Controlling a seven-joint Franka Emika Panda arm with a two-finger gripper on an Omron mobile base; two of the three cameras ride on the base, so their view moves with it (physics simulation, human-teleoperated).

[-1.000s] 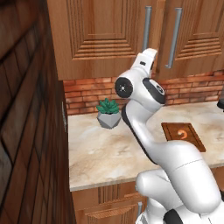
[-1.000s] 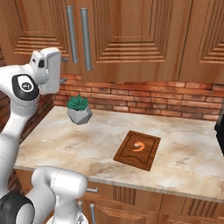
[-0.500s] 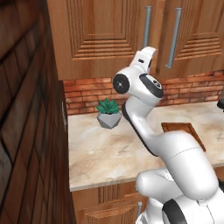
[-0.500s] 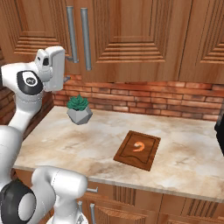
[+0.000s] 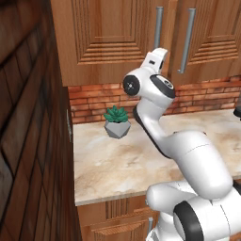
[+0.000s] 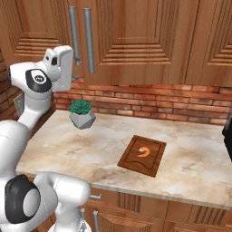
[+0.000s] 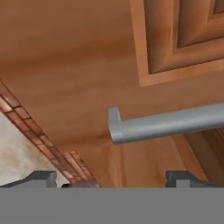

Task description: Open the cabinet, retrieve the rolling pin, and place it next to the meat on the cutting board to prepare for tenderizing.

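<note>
While the arm stands raised in front of the wall units, your gripper (image 7: 111,177) has its jaws spread wide with nothing between them; in the hand view the two dark fingertips (image 7: 41,178) sit at the lower left and lower right of the frame. Between and above them, across the middle and right of that frame, runs a grey bar handle (image 7: 166,124), its near end bent back to meet the brown door of the cabinet (image 7: 65,65). The tips sit near the handle's end, not touching it. In the right base view, you see the white hand at the upper left of the frame, pointed up at the lower ends of two grey handles that hang side by side on closed cabinet doors. The rolling pin cannot be seen with those doors closed. Below, a pale marbled countertop (image 6: 195,158) crosses the middle of the frame beneath a red brick backsplash (image 6: 149,102). On it, right of centre, lies the dark cutting board (image 6: 131,158), and the small orange-pink meat (image 6: 144,151) rests on the board's middle. A green plant in a grey faceted pot (image 6: 82,113) stands on the counter at centre left, well apart from the board.
</note>
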